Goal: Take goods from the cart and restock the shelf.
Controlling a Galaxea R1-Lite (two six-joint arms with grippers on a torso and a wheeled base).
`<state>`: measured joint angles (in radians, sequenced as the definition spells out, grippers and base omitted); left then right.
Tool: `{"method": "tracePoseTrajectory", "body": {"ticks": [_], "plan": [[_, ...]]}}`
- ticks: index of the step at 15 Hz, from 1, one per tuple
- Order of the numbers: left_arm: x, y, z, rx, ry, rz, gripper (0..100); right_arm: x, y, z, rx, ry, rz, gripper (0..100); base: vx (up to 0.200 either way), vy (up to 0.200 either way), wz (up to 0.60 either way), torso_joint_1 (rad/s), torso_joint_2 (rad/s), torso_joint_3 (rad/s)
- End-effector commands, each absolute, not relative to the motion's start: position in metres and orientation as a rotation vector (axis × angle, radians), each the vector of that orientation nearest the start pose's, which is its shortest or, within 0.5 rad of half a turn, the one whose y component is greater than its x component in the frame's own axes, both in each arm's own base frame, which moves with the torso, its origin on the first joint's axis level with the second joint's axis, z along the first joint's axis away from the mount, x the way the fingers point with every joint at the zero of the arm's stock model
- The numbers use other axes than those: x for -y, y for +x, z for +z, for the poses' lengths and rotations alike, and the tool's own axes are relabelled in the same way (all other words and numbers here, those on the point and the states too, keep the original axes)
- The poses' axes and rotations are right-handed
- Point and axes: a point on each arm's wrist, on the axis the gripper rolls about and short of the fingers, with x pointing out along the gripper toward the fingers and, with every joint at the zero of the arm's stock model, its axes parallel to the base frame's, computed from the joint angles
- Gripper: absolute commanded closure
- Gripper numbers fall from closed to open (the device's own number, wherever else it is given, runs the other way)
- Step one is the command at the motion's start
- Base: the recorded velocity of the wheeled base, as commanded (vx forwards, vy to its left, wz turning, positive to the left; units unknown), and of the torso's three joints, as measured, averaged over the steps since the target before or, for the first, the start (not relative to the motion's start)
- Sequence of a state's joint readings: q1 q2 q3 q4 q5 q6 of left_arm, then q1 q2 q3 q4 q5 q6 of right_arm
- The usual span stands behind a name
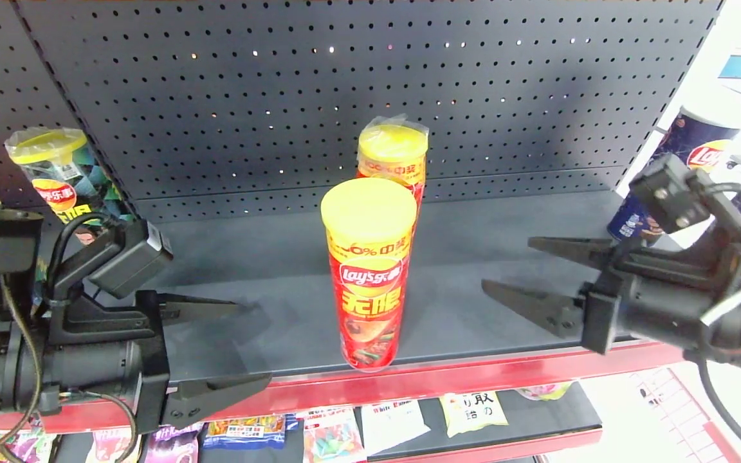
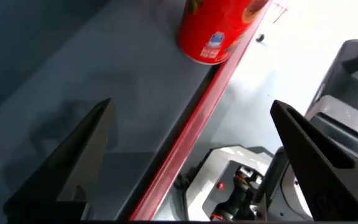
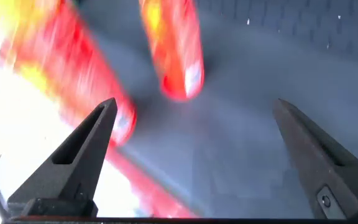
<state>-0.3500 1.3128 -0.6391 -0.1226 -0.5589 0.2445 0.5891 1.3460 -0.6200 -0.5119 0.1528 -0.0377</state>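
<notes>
A red chip can (image 1: pixel 369 276) with a yellow lid is stood upright just inside the red front edge (image 1: pixel 473 376) of the grey shelf (image 1: pixel 505 218). A second can (image 1: pixel 393 154) is set just behind it at its 12 o'clock, near the pegboard back (image 1: pixel 280 96). The left gripper (image 1: pixel 253 345) is held spread and empty at the front can's 8 o'clock, one finger out past the red edge, while the right gripper (image 1: pixel 509 263) is held spread and empty at 3 o'clock, with bare shelf seen between each gripper and the cans.
</notes>
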Motion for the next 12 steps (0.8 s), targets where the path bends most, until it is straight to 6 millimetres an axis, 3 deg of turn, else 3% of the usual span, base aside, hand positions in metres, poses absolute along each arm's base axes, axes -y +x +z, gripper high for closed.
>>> {"method": "tracePoseTrajectory", "body": {"ticks": [1, 4, 12], "plan": [[0.079, 0.181, 0.182, -0.481, 0.189, -0.920, 0, -0.092, 0.132, 0.201, -0.171, -0.078, 0.739, 0, 0.000, 0.000, 0.00, 0.000, 0.00, 0.000], [0.093, 0.185, 0.173, -0.513, 0.261, -0.927, 0, -0.077, 0.110, 0.186, -0.175, -0.083, 0.698, 0, 0.000, 0.000, 0.00, 0.000, 0.00, 0.000], [0.125, 0.214, 0.167, -0.550, 0.299, -0.970, 0, -0.061, 0.107, 0.193, -0.134, -0.016, 0.595, 0, 0.000, 0.000, 0.00, 0.000, 0.00, 0.000]]}}
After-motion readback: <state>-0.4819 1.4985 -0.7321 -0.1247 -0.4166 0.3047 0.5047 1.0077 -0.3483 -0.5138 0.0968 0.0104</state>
